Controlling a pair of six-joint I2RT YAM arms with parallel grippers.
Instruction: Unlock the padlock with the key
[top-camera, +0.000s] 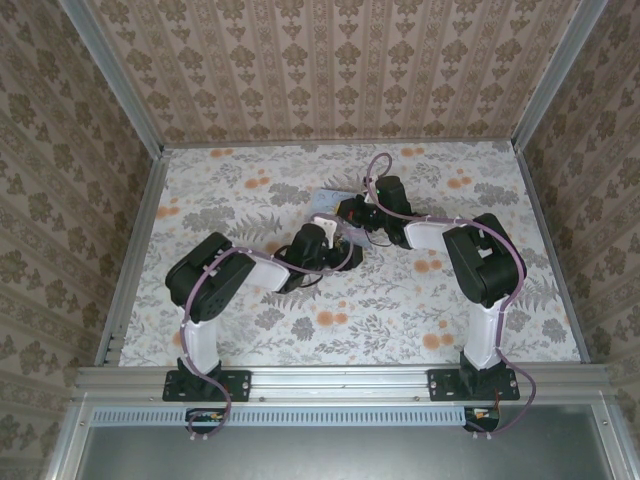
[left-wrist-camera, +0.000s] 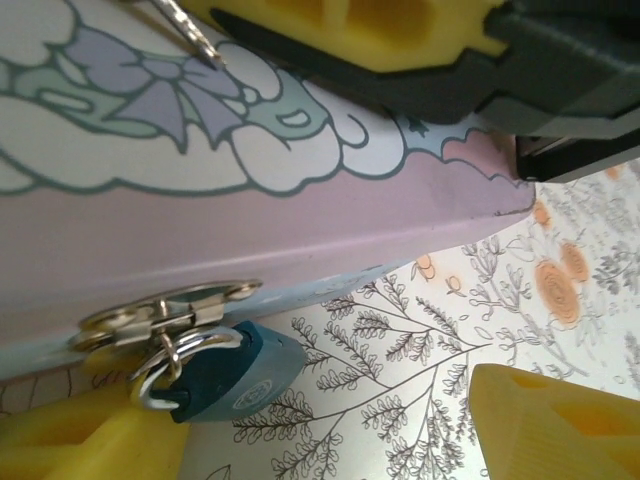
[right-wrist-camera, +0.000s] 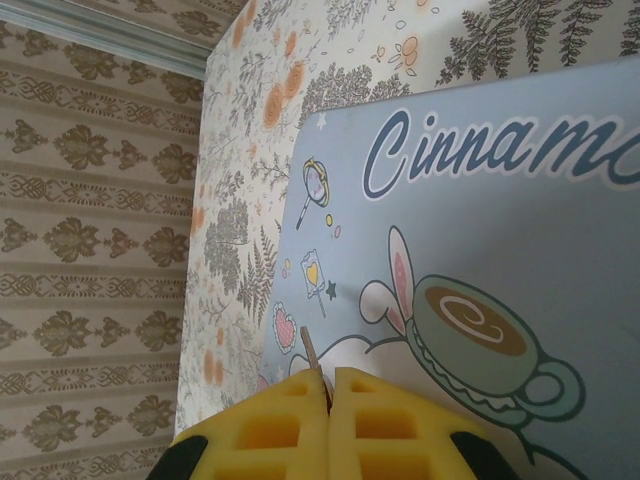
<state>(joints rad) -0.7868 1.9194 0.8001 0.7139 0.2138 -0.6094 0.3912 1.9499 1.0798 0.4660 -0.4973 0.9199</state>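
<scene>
The tiny dark blue padlock (left-wrist-camera: 235, 370) hangs by its metal shackle from the silver hasp (left-wrist-camera: 165, 310) on the side of the light blue cartoon tin (left-wrist-camera: 300, 200). My left gripper (left-wrist-camera: 300, 430) is open; the padlock rests against its left yellow finger (left-wrist-camera: 70, 440), while the other finger stands well apart to the right. My right gripper (right-wrist-camera: 328, 385) is shut on the key (right-wrist-camera: 311, 352), whose thin blade sticks out over the tin lid (right-wrist-camera: 480, 200). From the left wrist view, the key tip (left-wrist-camera: 190, 30) hovers over the lid. From above, both grippers (top-camera: 335, 243) (top-camera: 352, 212) meet at the tin (top-camera: 326, 200).
The floral tablecloth (top-camera: 250, 190) covers the table, with patterned walls (top-camera: 330, 60) on three sides and a metal rail (top-camera: 340, 380) along the near edge. There is free room left, right and behind the tin.
</scene>
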